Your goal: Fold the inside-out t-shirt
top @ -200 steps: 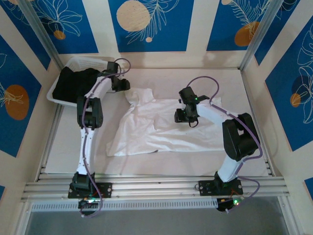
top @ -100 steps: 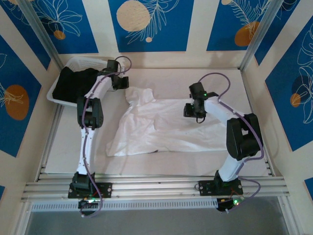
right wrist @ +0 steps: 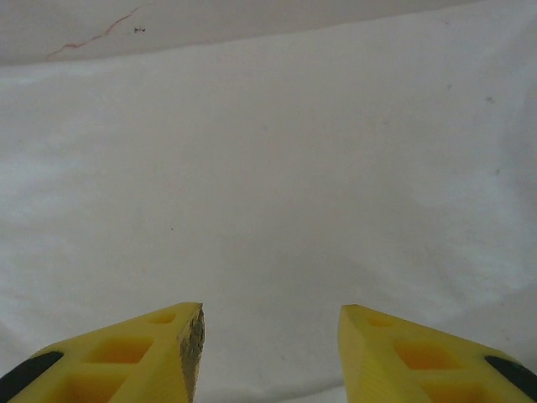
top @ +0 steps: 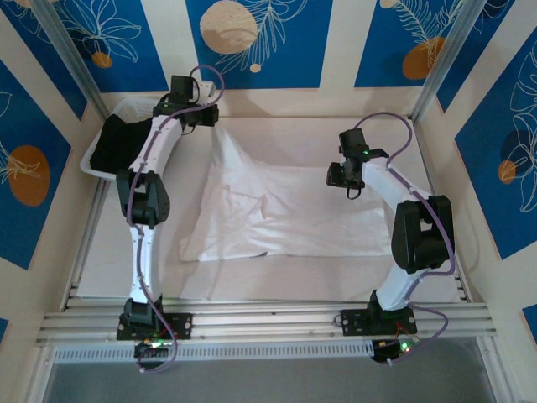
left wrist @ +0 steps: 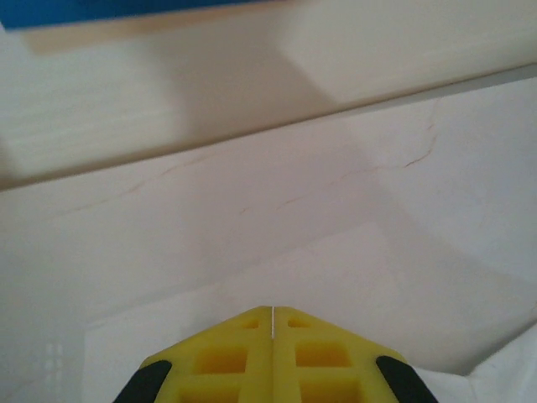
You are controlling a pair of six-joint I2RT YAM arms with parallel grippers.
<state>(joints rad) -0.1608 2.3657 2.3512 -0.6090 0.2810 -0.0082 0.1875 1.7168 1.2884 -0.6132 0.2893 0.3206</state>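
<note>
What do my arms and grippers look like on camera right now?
The left arm and right arm have white links, black joints and looping purple cables. The left gripper and right gripper have yellow fingers with moulded pockets and black bases.

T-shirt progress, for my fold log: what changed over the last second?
The left gripper, shut on the t-shirt, moved almost straight up, drawing the shirt's far-left corner into a peak. The open right gripper moved right and farther away above the cloth. The basket and black garment stayed put.
</note>
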